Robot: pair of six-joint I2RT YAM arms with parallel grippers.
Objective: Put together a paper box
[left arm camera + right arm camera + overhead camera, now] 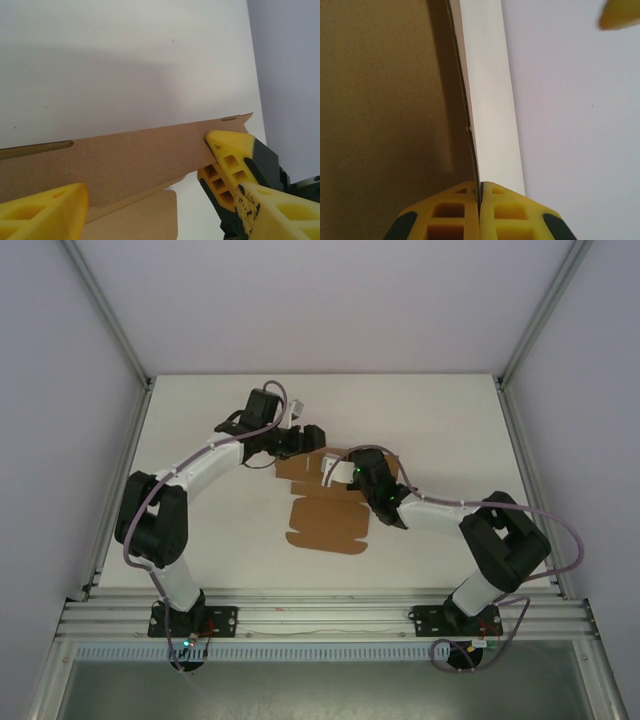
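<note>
White table point(200, 420); our right gripper point(480, 189) pinches 1 edge of the paper box point(325, 525), left gripper point(144, 167) wide; folding seems barely started.

Paper box point(325, 525) lies on the table point(200, 420); left gripper point(306, 443) at its far edge, right gripper point(480, 192) alongside

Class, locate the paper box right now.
In the top view the paper box lies at the middle of the table, its far flap pinched by the right gripper.
</note>
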